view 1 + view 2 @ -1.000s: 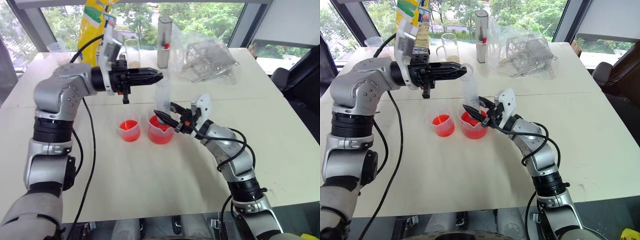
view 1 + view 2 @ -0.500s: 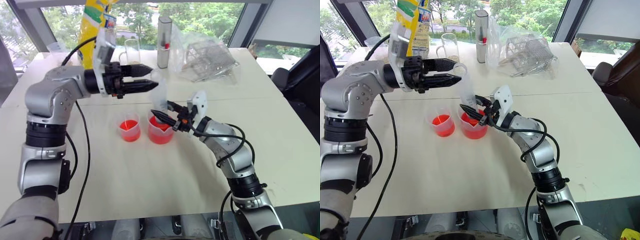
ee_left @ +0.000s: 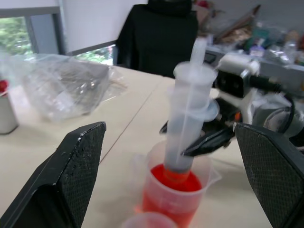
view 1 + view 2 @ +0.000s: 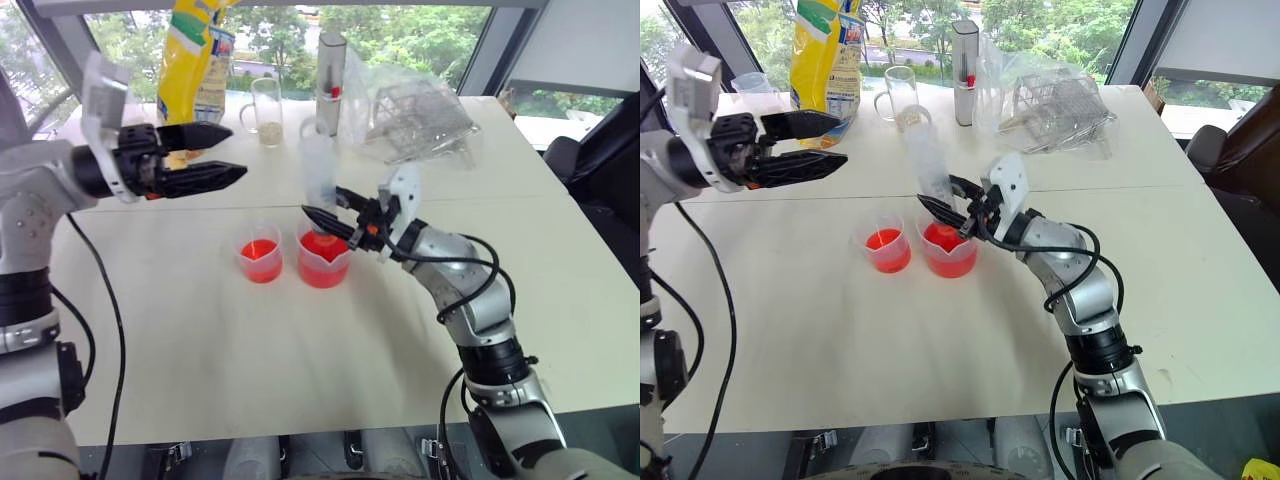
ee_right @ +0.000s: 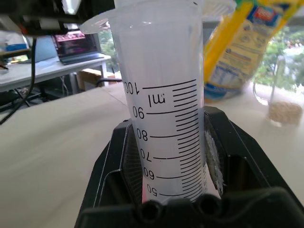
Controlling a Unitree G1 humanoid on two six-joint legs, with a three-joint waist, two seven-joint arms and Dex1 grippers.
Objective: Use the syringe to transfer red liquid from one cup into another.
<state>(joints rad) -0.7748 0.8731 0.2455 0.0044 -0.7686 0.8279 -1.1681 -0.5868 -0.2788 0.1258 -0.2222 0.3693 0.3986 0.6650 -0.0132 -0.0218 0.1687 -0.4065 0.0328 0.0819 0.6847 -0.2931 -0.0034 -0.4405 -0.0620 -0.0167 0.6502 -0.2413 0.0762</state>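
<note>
The clear syringe [image 4: 318, 172] stands tilted, its red-orange tip dipped into the red liquid [image 3: 176, 183] in the larger spouted cup [image 4: 322, 260]. My right gripper [image 4: 328, 210] is shut on the lower barrel [image 5: 161, 95], just above that cup's rim. The smaller cup [image 4: 259, 260] stands close beside the larger one on its left and also holds red liquid. My left gripper [image 4: 236, 152] hangs open to the left of the syringe, well apart from it, and its fingers [image 3: 76, 175] hold nothing. The plunger rod [image 3: 195, 52] sticks up above the barrel.
A yellow bag [image 4: 195, 55], a glass mug [image 4: 265, 105], a metal cylinder [image 4: 330, 68] and a clear plastic bag over a wire basket [image 4: 415, 110] stand along the table's far side. A dark chair [image 4: 600, 160] is at the right.
My left gripper was shut at the syringe's top; it has opened, let go and swung away to the left. The right gripper has lifted the syringe slightly.
</note>
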